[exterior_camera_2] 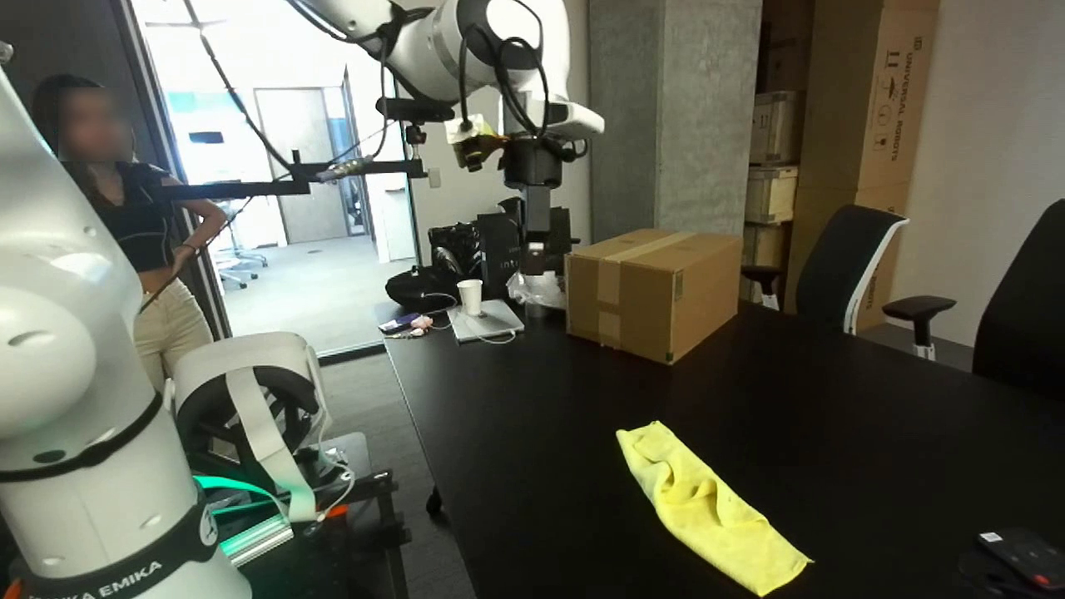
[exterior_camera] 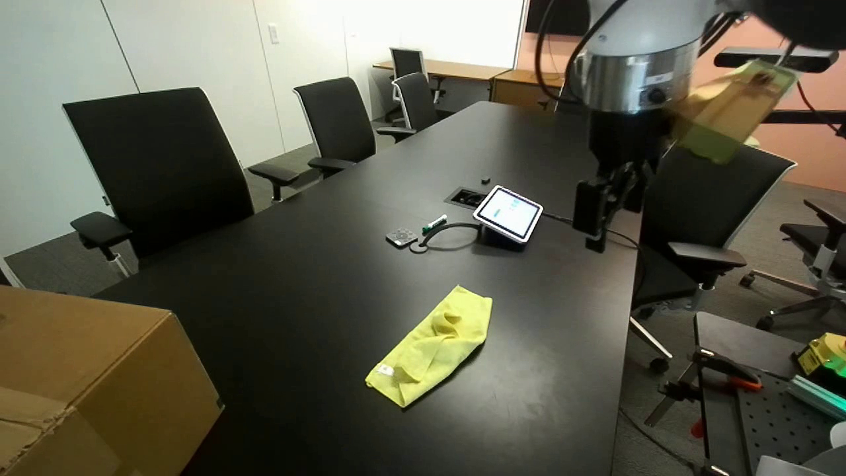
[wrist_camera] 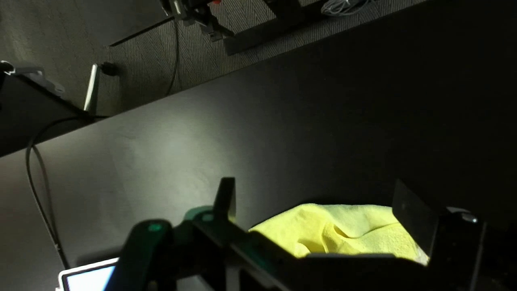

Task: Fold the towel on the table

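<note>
I made out UNIVERSAL ROBOTS down the tall carton [exterior_camera_2: 857, 166], beside printed symbols [exterior_camera_2: 889, 87]; EMIKA, the preceding word cut off, on the band [exterior_camera_2: 187, 537] round the arm [exterior_camera_2: 75, 341]; "int" on a black object [exterior_camera_2: 497, 241].

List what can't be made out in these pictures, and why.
Towel, wrist view: partly hidden behind the gripper.
Tablet screen, in an exterior view: details too small to read.
Cardboard box, in an exterior view: cut off by left and bottom edges.
Person's face, in an exterior view: blurred.

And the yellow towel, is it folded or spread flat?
Loosely folded, it seems, not spread flat: in both exterior views the towel lies in a narrow, rumpled strip.
</note>
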Action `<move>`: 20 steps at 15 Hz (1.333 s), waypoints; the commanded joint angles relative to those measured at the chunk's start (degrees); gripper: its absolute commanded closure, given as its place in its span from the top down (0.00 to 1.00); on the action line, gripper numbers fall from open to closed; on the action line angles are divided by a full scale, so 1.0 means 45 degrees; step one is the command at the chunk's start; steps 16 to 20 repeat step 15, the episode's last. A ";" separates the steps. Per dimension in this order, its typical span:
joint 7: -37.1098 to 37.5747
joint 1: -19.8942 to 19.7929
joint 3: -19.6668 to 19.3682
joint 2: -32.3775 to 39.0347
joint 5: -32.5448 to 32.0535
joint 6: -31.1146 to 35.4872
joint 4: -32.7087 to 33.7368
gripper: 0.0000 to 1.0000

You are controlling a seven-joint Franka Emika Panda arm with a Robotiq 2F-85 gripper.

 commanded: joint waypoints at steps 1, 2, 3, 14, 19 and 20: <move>-0.0469 -0.0661 0.0732 -0.3266 0.0301 -0.0198 -0.1916 1.00; -0.0594 -0.0796 0.0830 -0.4015 0.0203 -0.0092 -0.2329 1.00; -0.0761 -0.0905 0.0907 -0.4743 0.0197 -0.0034 -0.2700 1.00; -0.1890 -0.2082 0.1251 -0.7635 0.0415 0.1470 -0.4575 1.00; -0.1891 -0.2082 0.1251 -0.7633 0.0416 0.1501 -0.4591 1.00; -0.1891 -0.2082 0.1251 -0.7633 0.0416 0.1501 -0.4591 1.00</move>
